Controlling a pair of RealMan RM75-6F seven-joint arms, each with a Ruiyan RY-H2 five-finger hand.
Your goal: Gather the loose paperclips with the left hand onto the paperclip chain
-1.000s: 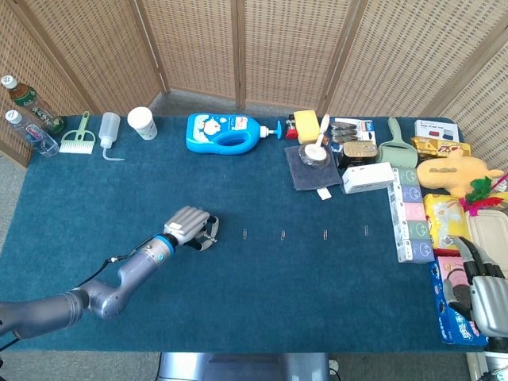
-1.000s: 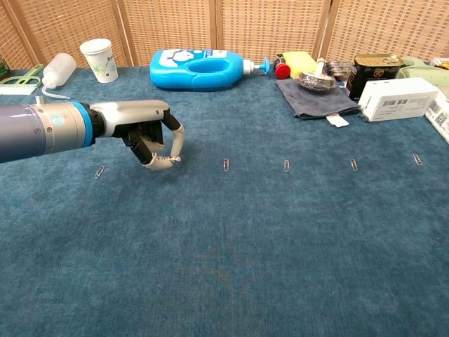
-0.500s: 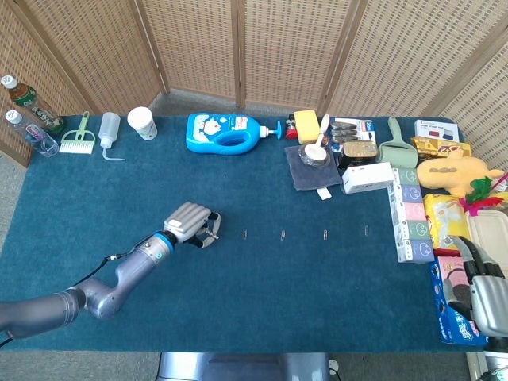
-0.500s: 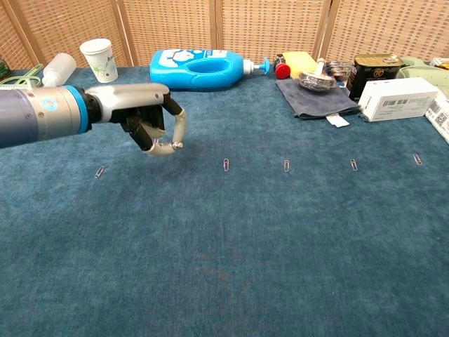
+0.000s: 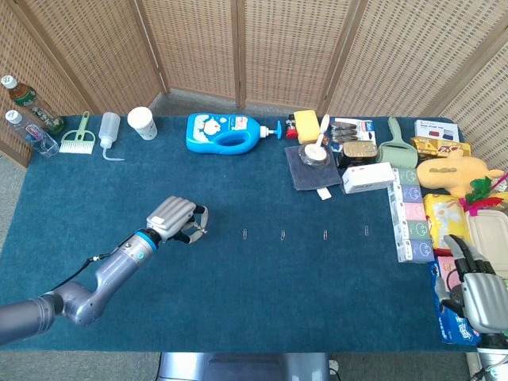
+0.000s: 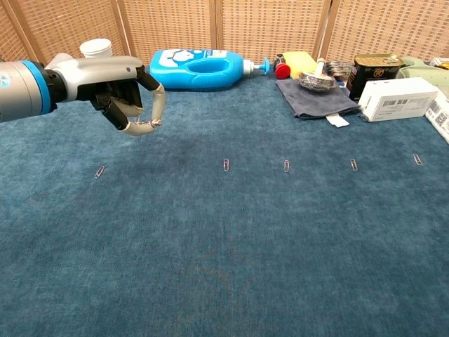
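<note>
Paperclips lie in a loose row across the blue table cloth [image 6: 231,267]: in the chest view, 4 sit to the right of the left hand [image 6: 130,98], the nearest paperclip [image 6: 226,165] followed by a second paperclip [image 6: 286,166], a third paperclip [image 6: 354,165] and a far paperclip [image 6: 417,159]. Another, the lone paperclip [image 6: 99,171], rests on the cloth below and slightly left of the hand. Each clip's long axis runs roughly toward and away from the robot, the lone one tilted a little. No linked chain can be made out at this size.

The left hand hangs raised above the cloth with its fingers curled in, thumb and fingertip meeting; something tiny may be pinched there, but I cannot tell whether it is a clip. In the head view the same hand [image 5: 176,221] sits left of the row, so the remaining clips lie along one line to its right.

The right hand [image 5: 474,290] is raised above the table's far right edge, fingers spread, holding nothing. The left hand is much nearer the lone clip and the nearest clip.
</note>
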